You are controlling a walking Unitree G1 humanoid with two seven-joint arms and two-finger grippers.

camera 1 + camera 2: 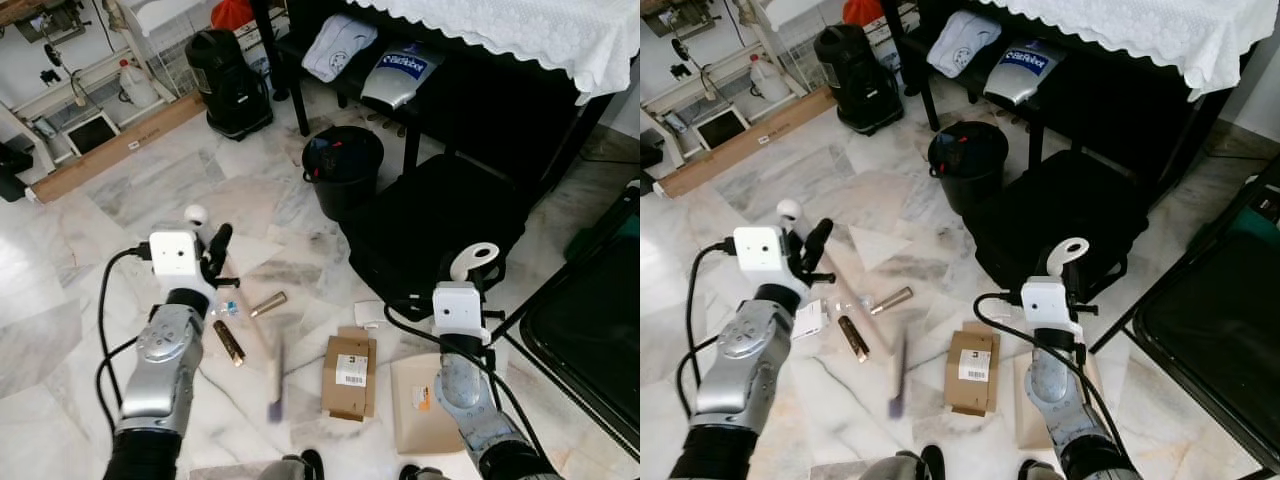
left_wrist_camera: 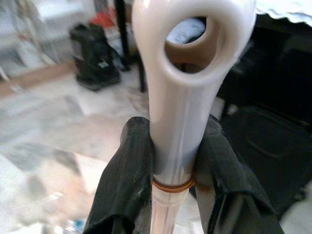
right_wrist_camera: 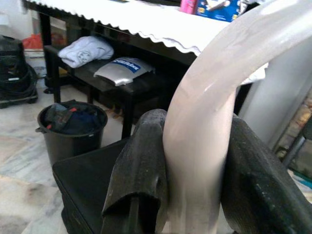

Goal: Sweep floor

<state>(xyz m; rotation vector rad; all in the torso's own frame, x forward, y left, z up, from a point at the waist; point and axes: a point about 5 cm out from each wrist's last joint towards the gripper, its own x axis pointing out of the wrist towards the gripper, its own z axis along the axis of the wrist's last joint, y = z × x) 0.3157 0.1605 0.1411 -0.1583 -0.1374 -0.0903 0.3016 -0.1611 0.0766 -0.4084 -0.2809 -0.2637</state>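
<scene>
Broom handle is clamped between the fingers of the left gripper; the right gripper is closed on the dustpan handle. Below the left gripper the broom reaches the floor, beside tubes and a cardboard box. Litter is not gathered, so I judge most sweeping remains.

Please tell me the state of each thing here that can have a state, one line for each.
Left gripper: shut on white looped broom handle.
Right gripper: shut on white curved dustpan handle.
Round black bin: upright, filled.
Brown cardboard box: lying flat on floor.
</scene>
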